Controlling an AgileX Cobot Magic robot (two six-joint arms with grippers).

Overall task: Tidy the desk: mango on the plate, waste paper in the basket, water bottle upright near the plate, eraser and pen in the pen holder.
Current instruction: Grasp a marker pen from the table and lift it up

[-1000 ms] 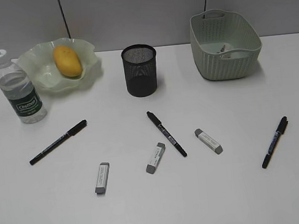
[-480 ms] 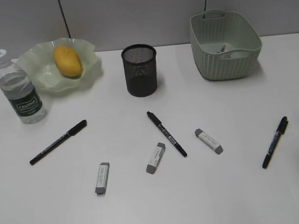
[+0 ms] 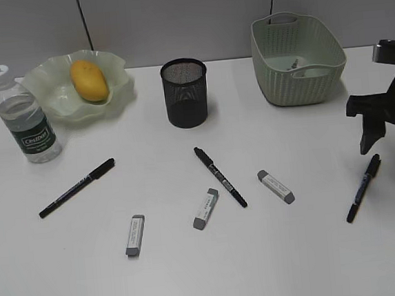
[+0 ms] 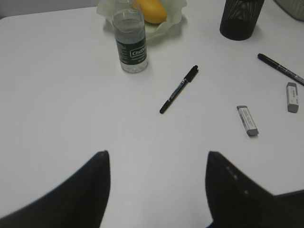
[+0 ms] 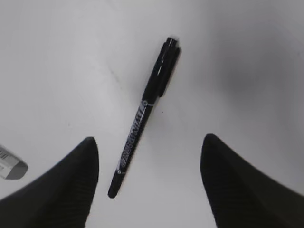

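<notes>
White desk (image 3: 194,273). Black mesh pen holder (image 3: 185,93) at back centre. Left of it: green plate (image 3: 120,92), then water bottle (image 3: 26,118) upright. Right of it: green basket (image 3: 298,59). In front of it: three black pens (image 3: 220,176) (image 3: 77,187) (image 3: 363,187), three grey erasers (image 3: 205,208) (image 3: 134,234) (image 3: 275,186), all flat.

- left gripper (image 4: 156,190) hangs over bare desk (image 4: 57,95), jaws spread wide, nothing between them
- water bottle (image 4: 129,42) stands upright, right in front of the plate (image 4: 171,19)
- mango (image 4: 149,9) sits on that plate, partly cut off by the frame
- one pen (image 4: 179,89) lies diagonally mid-desk, a second pen (image 4: 280,69) off to the right
- two erasers: near eraser (image 4: 247,120), far eraser (image 4: 292,90)
- pen holder (image 4: 240,19) at the top, looks like black mesh, hard to tell
</notes>
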